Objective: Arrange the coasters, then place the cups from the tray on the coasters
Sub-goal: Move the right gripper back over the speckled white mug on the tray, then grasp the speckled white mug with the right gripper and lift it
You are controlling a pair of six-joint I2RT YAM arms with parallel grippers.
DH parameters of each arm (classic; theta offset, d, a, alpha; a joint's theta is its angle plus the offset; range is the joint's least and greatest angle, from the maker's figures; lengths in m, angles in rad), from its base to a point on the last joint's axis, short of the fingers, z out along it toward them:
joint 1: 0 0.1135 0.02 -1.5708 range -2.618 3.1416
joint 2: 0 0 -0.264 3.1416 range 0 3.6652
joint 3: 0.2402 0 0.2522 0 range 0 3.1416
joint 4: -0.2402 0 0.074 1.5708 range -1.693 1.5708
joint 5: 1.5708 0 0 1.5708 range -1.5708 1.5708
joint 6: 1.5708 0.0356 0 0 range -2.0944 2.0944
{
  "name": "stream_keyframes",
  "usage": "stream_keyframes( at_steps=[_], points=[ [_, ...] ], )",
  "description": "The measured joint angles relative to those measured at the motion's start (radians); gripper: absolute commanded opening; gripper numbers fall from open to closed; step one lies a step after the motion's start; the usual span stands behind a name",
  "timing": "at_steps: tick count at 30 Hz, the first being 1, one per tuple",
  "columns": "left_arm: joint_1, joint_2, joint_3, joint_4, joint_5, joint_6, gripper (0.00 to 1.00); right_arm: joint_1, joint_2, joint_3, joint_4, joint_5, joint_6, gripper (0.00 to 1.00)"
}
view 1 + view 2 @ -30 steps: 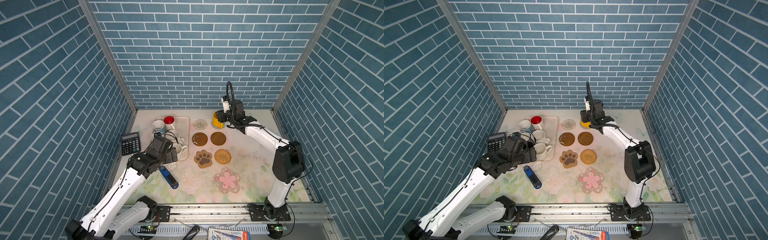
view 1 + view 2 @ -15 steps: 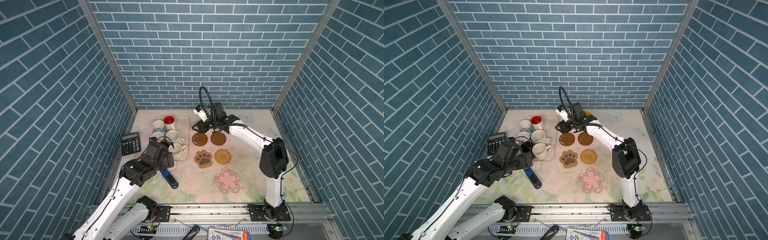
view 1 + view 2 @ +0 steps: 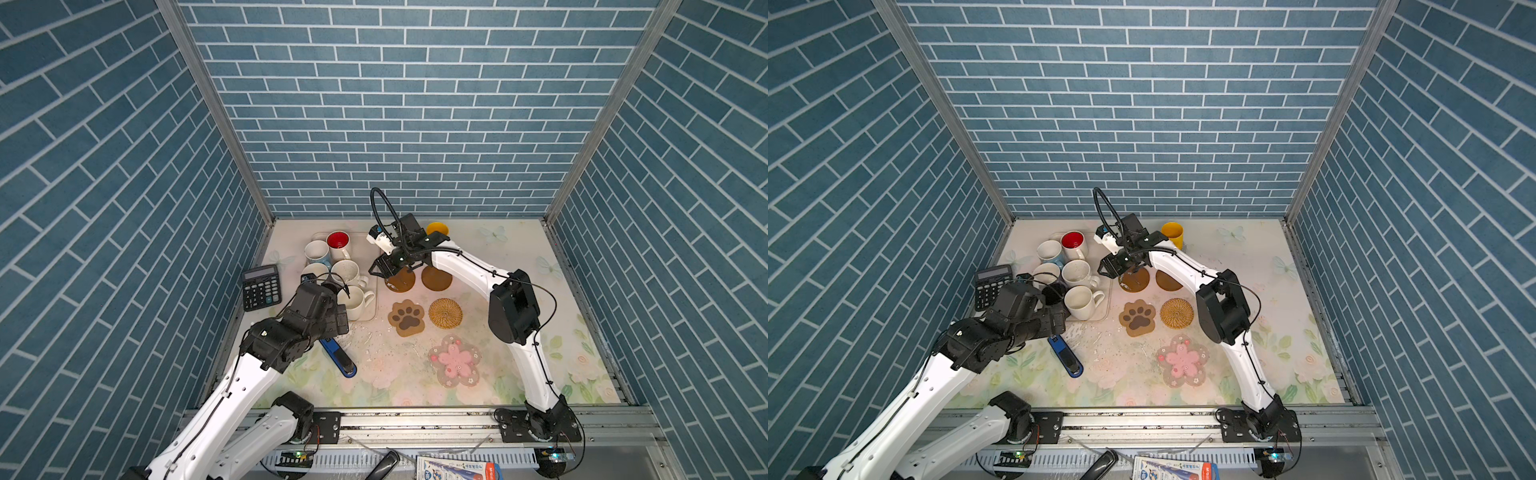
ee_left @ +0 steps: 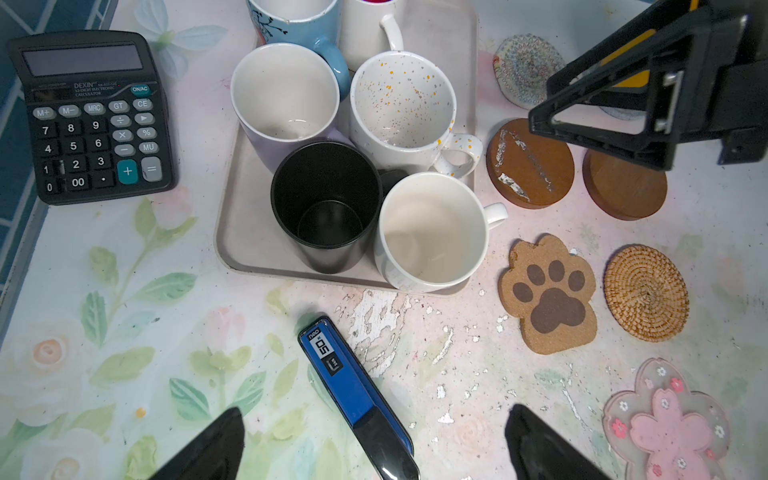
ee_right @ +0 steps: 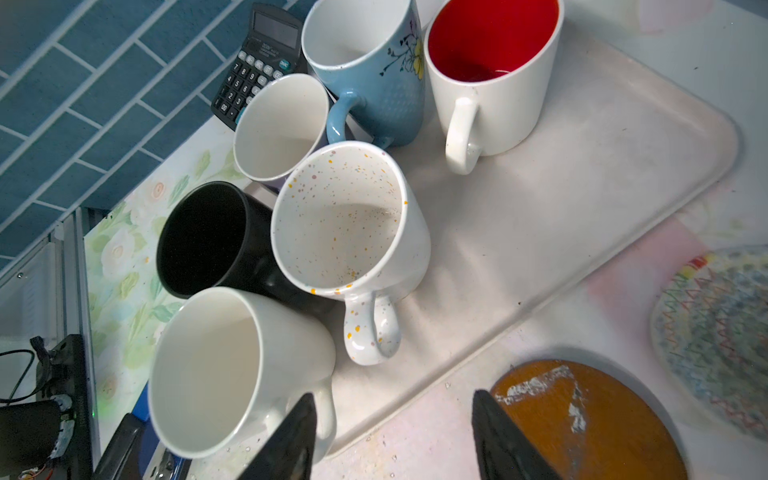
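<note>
One calculator (image 3: 260, 286) just left of tray (image 5: 540, 208). Left gripper (image 4: 374, 411) in front of tray, spread wide, empty, over blue stapler (image 4: 338, 365). Six cups (image 3: 347, 272) upright on tray. Right gripper (image 5: 394, 397) above tray's right rim, jaws apart, holding nothing. Right of tray: white woven coaster (image 4: 525, 68), two brown discs (image 3: 436, 277), paw coaster (image 3: 407, 318), rattan coaster (image 3: 445, 313), pink flower coaster (image 3: 455, 361). Yellow cup (image 3: 1172, 233) off tray, right of its far end.

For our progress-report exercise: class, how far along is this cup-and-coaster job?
Done: coasters laid out; yellow mug stands off the tray. In hand: nothing; left hand and right hand open, empty, near the tray. Left: six mugs wait in the tray.
</note>
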Motion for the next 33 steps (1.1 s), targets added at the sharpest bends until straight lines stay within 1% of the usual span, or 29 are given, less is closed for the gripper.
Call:
stream_keyframes(
  at_steps=[8,15,18,21,24,29,31,33],
  points=[
    [0.000,0.032,-0.016,0.030,0.000,0.014,0.99,0.023,0.126,0.131,-0.051,0.001,0.000,0.60],
    [0.000,0.032,-0.017,0.039,-0.001,0.018,0.99,0.037,0.177,0.189,-0.073,0.001,0.000,0.60],
    [0.000,0.032,-0.016,0.039,-0.003,0.018,0.99,0.038,0.198,0.210,-0.077,0.001,0.000,0.58],
    [0.000,0.032,-0.016,0.039,-0.004,0.018,0.99,0.040,0.217,0.229,-0.083,-0.002,-0.002,0.54],
    [0.000,0.032,-0.017,0.039,-0.004,0.018,0.99,0.043,0.233,0.247,-0.085,0.001,-0.013,0.48],
    [0.000,0.032,-0.016,0.039,-0.004,0.019,0.99,0.053,0.258,0.275,-0.090,0.009,-0.023,0.32],
    [0.000,0.032,-0.016,0.038,-0.004,0.018,0.99,0.056,0.259,0.275,-0.090,0.010,-0.030,0.30],
    [0.000,0.032,-0.016,0.038,-0.005,0.018,0.99,0.058,0.259,0.276,-0.088,0.013,-0.031,0.25]
  ],
)
